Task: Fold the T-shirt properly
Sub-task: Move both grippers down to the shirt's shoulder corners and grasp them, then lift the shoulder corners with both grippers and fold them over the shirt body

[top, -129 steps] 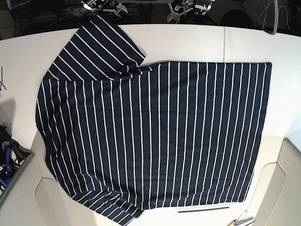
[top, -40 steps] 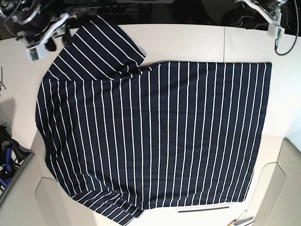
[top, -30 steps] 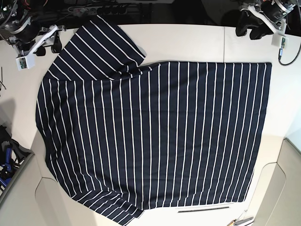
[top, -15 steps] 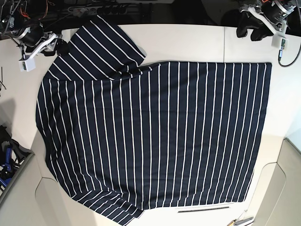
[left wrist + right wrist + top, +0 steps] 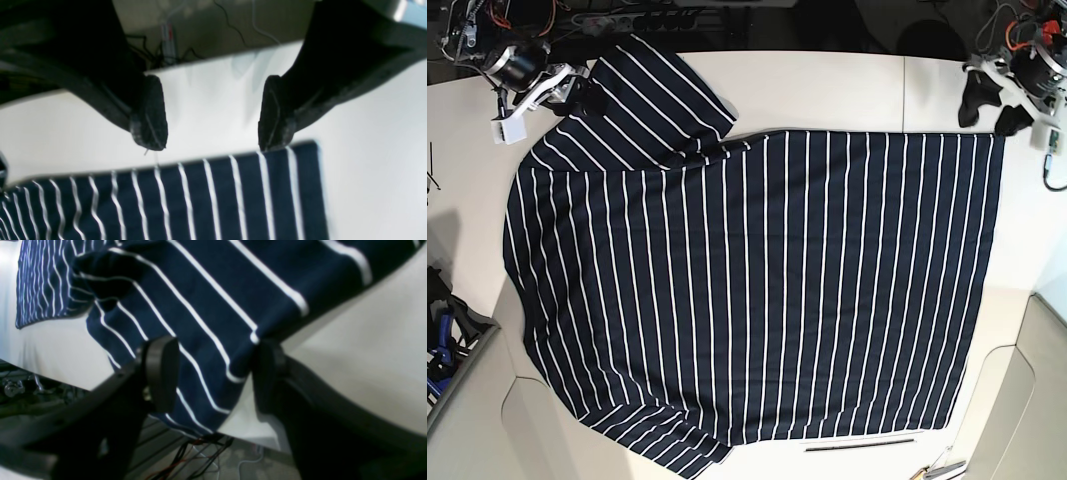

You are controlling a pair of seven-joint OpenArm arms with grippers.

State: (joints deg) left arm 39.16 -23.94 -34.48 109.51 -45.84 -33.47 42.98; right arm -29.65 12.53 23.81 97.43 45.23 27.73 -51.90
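The T-shirt (image 5: 757, 290), dark navy with thin white stripes, lies spread flat on the white table (image 5: 827, 85). One sleeve (image 5: 652, 90) points to the far left. My right gripper (image 5: 577, 92) is at that sleeve's outer edge. In the right wrist view it (image 5: 213, 373) is open, with the sleeve's cloth (image 5: 206, 290) lying between its fingers (image 5: 160, 373). My left gripper (image 5: 993, 112) is at the shirt's far right corner. In the left wrist view it (image 5: 213, 133) is open, with its fingertips (image 5: 148, 116) just above the hem corner (image 5: 293, 186). The neck label is hidden.
The table's far edge with cables (image 5: 170, 43) behind it runs just past both grippers. A thin dark strip (image 5: 862, 443) lies by the shirt's near edge. A blue-and-black object (image 5: 439, 345) sits at the left edge, and small tools (image 5: 937, 468) at the bottom right.
The right gripper has moved right onto the sleeve's edge. The left gripper has come up and to the right, to the shirt's far right corner. The shirt has not moved.
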